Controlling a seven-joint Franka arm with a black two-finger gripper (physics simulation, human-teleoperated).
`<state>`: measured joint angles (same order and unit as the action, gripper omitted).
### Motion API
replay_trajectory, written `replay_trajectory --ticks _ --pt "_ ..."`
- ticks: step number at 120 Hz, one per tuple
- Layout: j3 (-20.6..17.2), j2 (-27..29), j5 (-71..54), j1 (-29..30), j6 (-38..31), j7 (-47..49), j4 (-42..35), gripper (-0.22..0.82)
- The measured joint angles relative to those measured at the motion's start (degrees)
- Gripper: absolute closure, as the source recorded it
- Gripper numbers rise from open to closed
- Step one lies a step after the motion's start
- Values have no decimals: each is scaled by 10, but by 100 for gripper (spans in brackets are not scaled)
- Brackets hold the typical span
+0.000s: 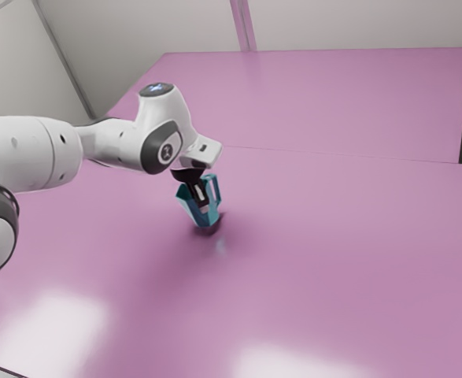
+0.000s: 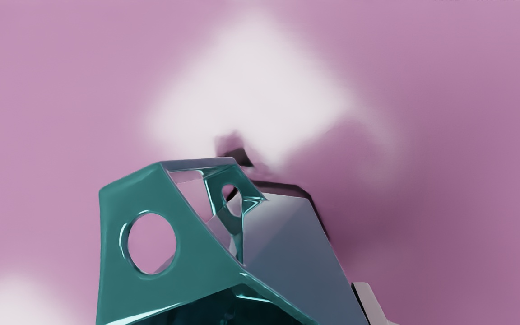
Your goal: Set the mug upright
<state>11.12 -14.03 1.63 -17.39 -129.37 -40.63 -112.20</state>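
I can't tell whether my gripper (image 1: 203, 206) is closed on the mug (image 2: 215, 266), tilted beside it; a loose or off-centre hold could topple it onto the worktop (image 1: 333, 252).

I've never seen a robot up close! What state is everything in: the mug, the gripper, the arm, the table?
Mug: at the gripper; I can't tell whether it is fully upright or touching the table.
Gripper: down at the mug; whether it has a firm grip is unclear.
Arm: bent, reaching in from the exterior view's left.
Table: pink, glossy, with bright patches of reflected light.
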Motion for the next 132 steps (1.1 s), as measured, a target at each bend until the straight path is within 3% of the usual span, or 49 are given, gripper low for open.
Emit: replay_trajectory --ticks 48,69,83,104,132 --pt "0 -33 -41 -1 -41 9 5 78" --pt "0 -33 -40 -1 -43 7 4 40" --pt "0 -28 -40 -3 -43 6 5 23" --pt "0 -17 -44 -7 -43 5 5 10" --pt "0 7 -45 -8 -41 6 13 3"
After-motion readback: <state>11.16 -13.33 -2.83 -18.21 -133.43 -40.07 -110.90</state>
